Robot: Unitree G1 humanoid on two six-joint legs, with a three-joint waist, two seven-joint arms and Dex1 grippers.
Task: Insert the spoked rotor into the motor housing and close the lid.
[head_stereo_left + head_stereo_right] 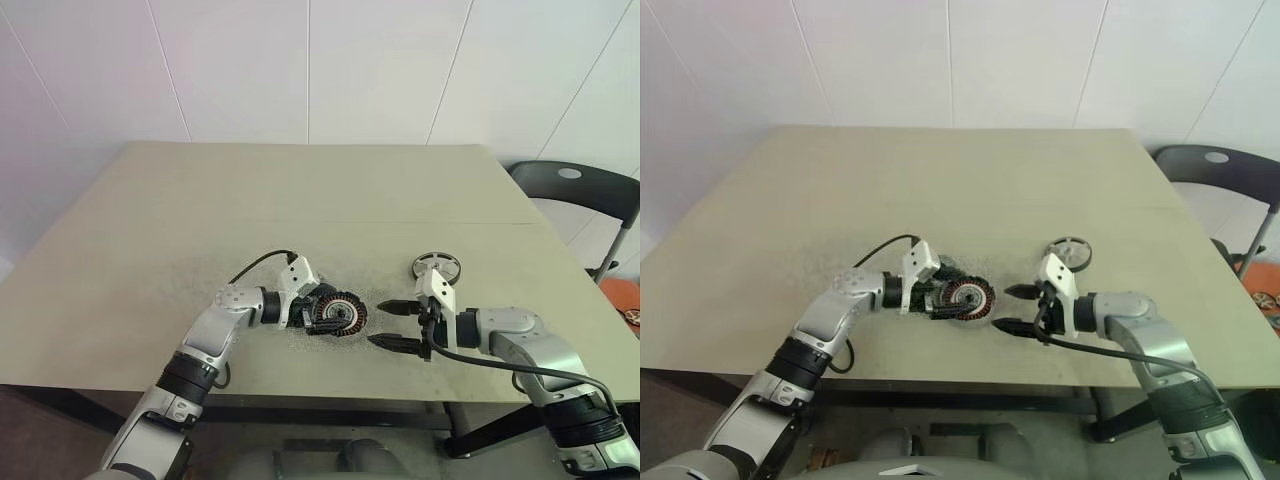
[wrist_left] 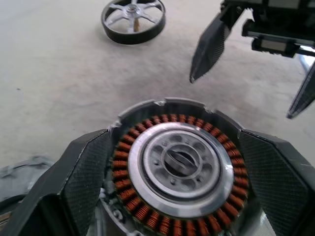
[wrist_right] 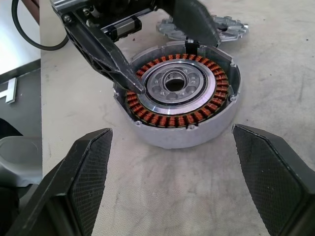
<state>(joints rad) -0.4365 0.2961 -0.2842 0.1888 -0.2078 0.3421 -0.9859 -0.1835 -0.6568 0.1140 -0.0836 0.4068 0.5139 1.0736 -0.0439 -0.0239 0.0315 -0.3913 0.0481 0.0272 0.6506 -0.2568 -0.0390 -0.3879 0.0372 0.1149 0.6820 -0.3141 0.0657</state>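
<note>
Motor housing (image 1: 337, 315), a squat round part with a ring of copper-orange windings around a silver centre and a grey outer rim, sits on the pale beige table (image 1: 300, 200) toward the near edge, a little right of the middle. From where I stand the left gripper (image 1: 322, 313) reaches in from the nine o'clock side, its two black fingers spread to either side of the housing; both fingertips are out by the rim, one hovering above the housing, and I cannot tell whether the other touches the rim. Just behind the housing, at about its ten o'clock and partly hidden by that gripper, lies the lid (image 3: 224, 27), a flat grey disc with a notched, toothed edge. On the housing's three o'clock side the right gripper (image 1: 397, 326) points toward it with both black fingers wide apart, holding nothing and stopping just short of the housing. Beyond that gripper, at roughly the housing's two o'clock, the spoked rotor (image 1: 437, 266), a thin round wheel with a dark rim and silver spokes around a small hub, lies flat on the table, apart from both grippers. At the far right, beside the table, stands a dark grey chair (image 1: 580, 195).
</note>
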